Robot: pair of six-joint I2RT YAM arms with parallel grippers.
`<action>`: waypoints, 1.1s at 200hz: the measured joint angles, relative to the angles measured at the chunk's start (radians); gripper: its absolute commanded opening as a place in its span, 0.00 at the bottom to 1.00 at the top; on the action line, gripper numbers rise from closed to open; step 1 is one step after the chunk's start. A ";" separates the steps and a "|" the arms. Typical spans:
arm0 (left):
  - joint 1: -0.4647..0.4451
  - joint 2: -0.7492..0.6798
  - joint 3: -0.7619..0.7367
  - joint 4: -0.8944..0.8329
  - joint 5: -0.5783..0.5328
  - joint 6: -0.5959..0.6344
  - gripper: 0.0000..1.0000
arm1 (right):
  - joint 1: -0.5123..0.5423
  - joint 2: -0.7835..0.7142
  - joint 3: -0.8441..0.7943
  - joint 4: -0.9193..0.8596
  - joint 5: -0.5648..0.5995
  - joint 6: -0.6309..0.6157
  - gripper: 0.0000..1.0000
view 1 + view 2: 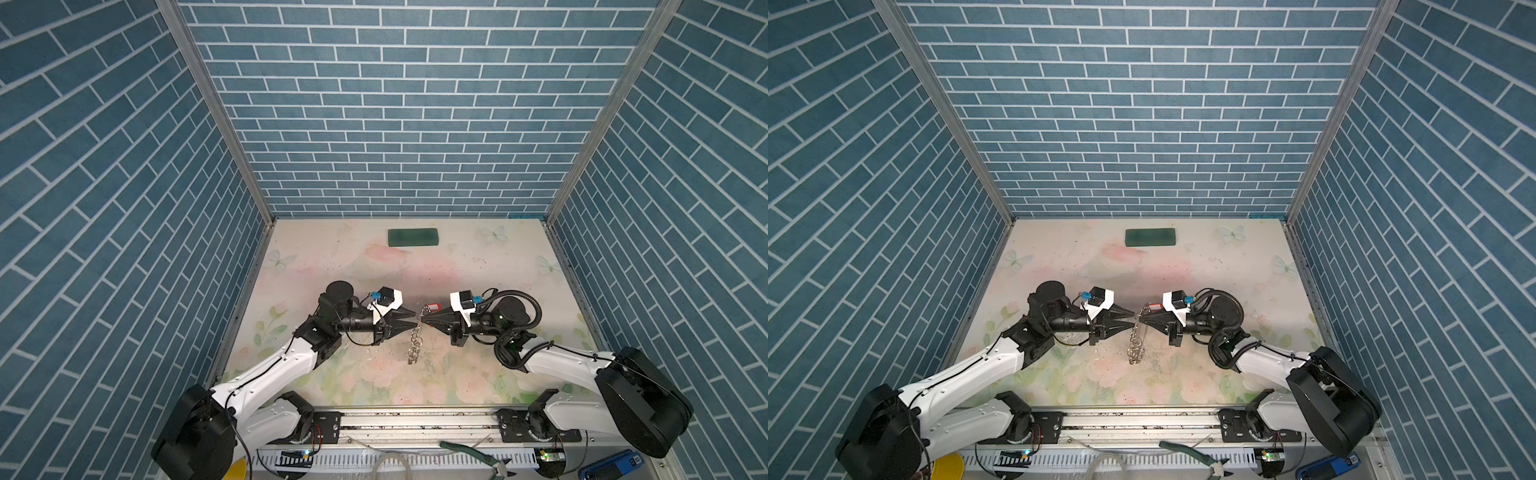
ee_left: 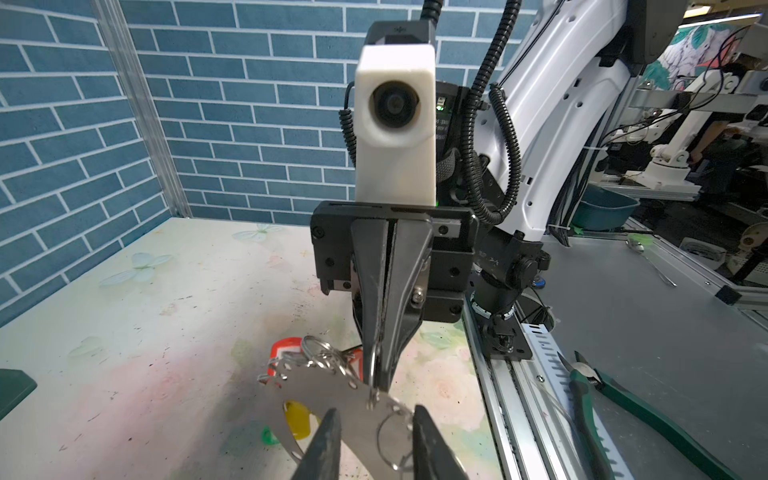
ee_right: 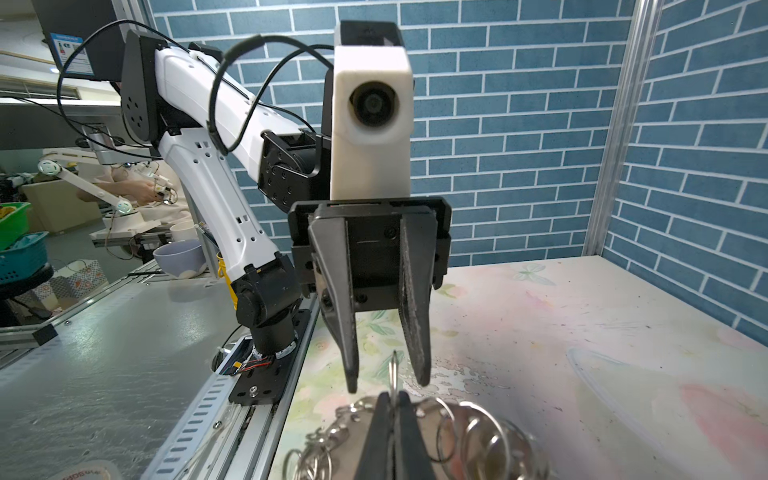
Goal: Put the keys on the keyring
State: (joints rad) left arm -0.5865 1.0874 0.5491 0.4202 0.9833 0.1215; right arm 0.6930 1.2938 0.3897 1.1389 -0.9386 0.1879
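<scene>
Keyring (image 2: 332, 390) is held up over the surface (image 1: 374, 270) near centre, a little toward 6 o'clock in both top views; there it is seen edge-on, hanging from the right tool (image 2: 379, 380); whether its lowest rings rest on the surface cannot be told.

Right tool is brought in from 3 o'clock; its jaws are fully closed, with one split ring (image 3: 395, 365) at the keyring's rim pinched between them; the ring's free loop is seen sticking out past the tips.

Left tool (image 3: 388, 382) is brought in from 9 o'clock, tip to tip with the right one; its jaws are set narrow but apart, one on either side of that loop and of the rim; no contact is shown and nothing is gripped.

Keys are made out by their tags only, in the left wrist view: red key (image 2: 284, 347) just beyond the keyring, yellow key (image 2: 298, 417) and green key (image 2: 269, 436) seen under it; the red key (image 1: 434, 307) also shows in a top view at 1 o'clock of the pinch; whether any is threaded cannot be told. Block (image 1: 413, 237) is seen at 12 o'clock, well apart.

Step judged: keyring presented between the two tools and a second hold on the ring or rim lined up; threading of a further key not yet begun.

Next move judged: left jaws to be closed squarely on the loop or rim without knocking it out of the right pinch; fine alignment is called for, since the ring is thin and the keyring is likely free to swing.
</scene>
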 measured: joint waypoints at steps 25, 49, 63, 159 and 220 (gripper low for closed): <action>0.000 0.008 0.000 0.006 0.019 -0.003 0.15 | 0.011 0.031 0.000 0.037 -0.002 0.015 0.00; 0.000 0.021 0.002 -0.002 0.032 0.000 0.11 | 0.014 0.053 0.000 0.067 -0.008 0.024 0.00; 0.000 0.022 0.003 -0.016 0.032 0.009 0.08 | 0.015 0.056 0.000 0.074 -0.011 0.025 0.00; -0.005 0.023 0.068 -0.198 -0.015 0.081 0.00 | 0.016 -0.078 0.021 -0.238 0.032 -0.116 0.16; -0.048 0.140 0.341 -0.625 -0.111 0.328 0.00 | 0.017 -0.229 0.159 -0.784 0.135 -0.381 0.23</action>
State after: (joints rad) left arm -0.6346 1.2278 0.8906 -0.2050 0.8722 0.4500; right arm 0.7101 1.0645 0.5484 0.3553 -0.8032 -0.1936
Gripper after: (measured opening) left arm 0.049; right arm 0.226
